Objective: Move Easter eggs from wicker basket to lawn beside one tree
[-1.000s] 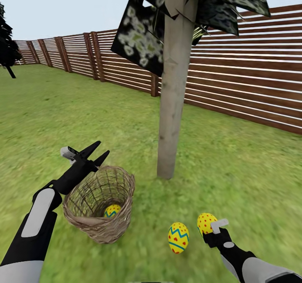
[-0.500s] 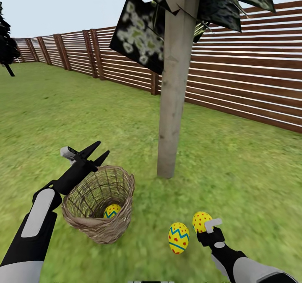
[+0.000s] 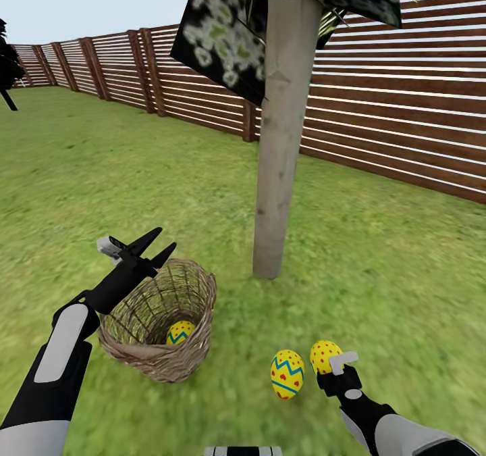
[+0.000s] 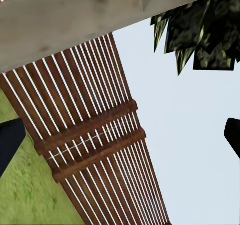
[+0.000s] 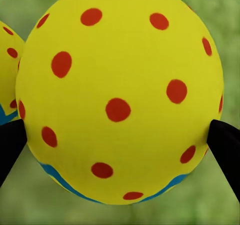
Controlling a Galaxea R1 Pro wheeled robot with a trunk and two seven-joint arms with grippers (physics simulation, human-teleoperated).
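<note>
The wicker basket (image 3: 158, 321) stands on the lawn (image 3: 378, 260) left of the tree (image 3: 280, 138). One Easter egg (image 3: 179, 332) lies inside it. A second egg (image 3: 287, 373) rests on the grass in front of the trunk. My right gripper (image 3: 329, 366) is shut on the third egg (image 3: 325, 356), low and close beside the second. In the right wrist view this held egg (image 5: 120, 92) sits between both black fingertips (image 5: 226, 146), with the other egg (image 5: 7, 75) at the edge. My left gripper (image 3: 156, 243) hangs open over the basket's far left rim, holding nothing.
A brown slat fence (image 3: 405, 105) runs behind the tree, and dark leaf panels (image 3: 223, 37) hang from it at head height. A black conifer (image 3: 8, 64) stands far left. Open grass stretches left and right of the trunk.
My right gripper has carried its egg left and lower, up beside the egg on the grass. The head view has tilted a little. The left arm has not moved.
</note>
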